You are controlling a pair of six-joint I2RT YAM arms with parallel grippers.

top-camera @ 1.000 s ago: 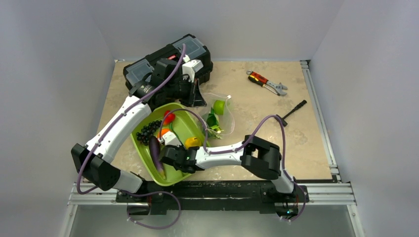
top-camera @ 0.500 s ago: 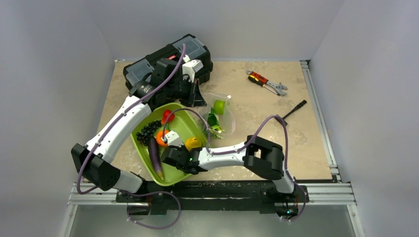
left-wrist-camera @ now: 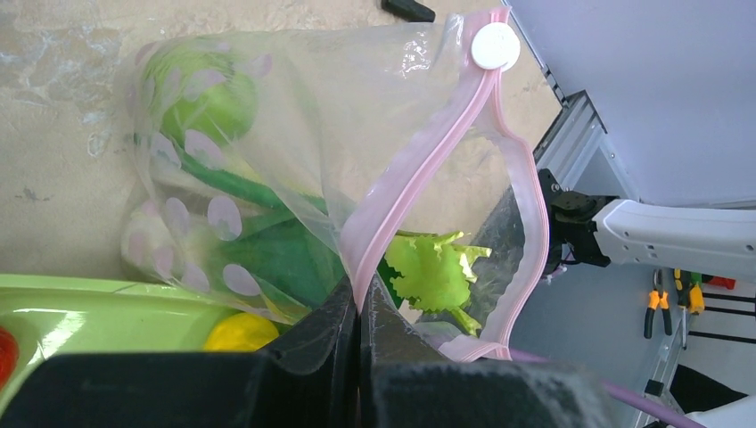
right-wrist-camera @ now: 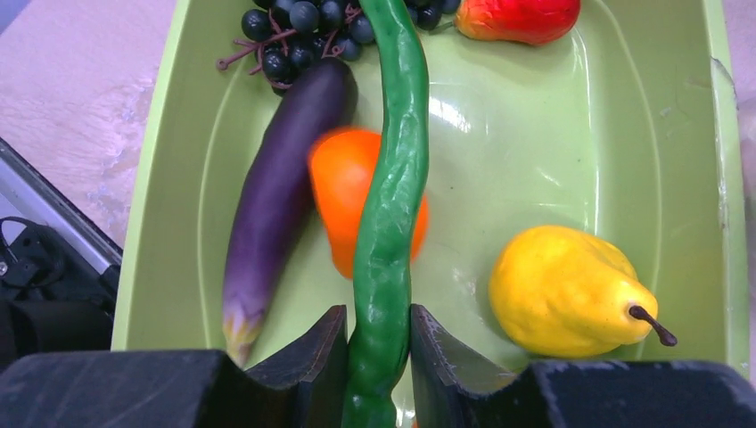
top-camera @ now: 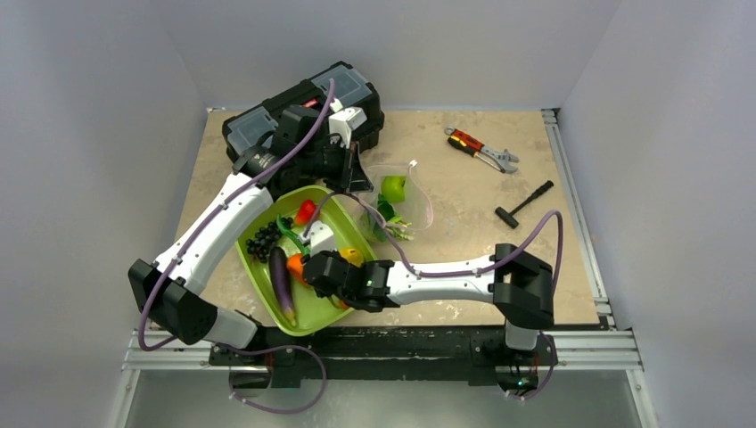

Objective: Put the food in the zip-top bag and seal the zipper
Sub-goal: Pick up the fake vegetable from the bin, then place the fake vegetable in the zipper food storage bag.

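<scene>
My left gripper [left-wrist-camera: 359,308] is shut on the pink zipper [left-wrist-camera: 428,152] and holds the clear zip-top bag [top-camera: 406,203] open beside the tray. A green apple [left-wrist-camera: 201,94] and leafy bok choy [left-wrist-camera: 432,267] lie inside the bag. My right gripper [right-wrist-camera: 379,343] is shut on a long green bean [right-wrist-camera: 392,178] over the lime-green tray [right-wrist-camera: 553,143]. Under it lie a purple eggplant [right-wrist-camera: 276,196], an orange [right-wrist-camera: 339,187], a yellow pear [right-wrist-camera: 562,290], dark grapes [right-wrist-camera: 303,22] and a red fruit [right-wrist-camera: 517,18]. In the top view the right gripper [top-camera: 308,257] is over the tray's middle.
A black toolbox [top-camera: 303,107] stands at the back left, right behind my left wrist. A red-handled wrench [top-camera: 481,149] and a black tool [top-camera: 524,203] lie on the table at the right. My right arm's purple cable loops over the bag.
My right gripper has closed on the green bean and lifted it; its elbow swung right. The orange shifted. The bag's mouth stands wider and higher.
</scene>
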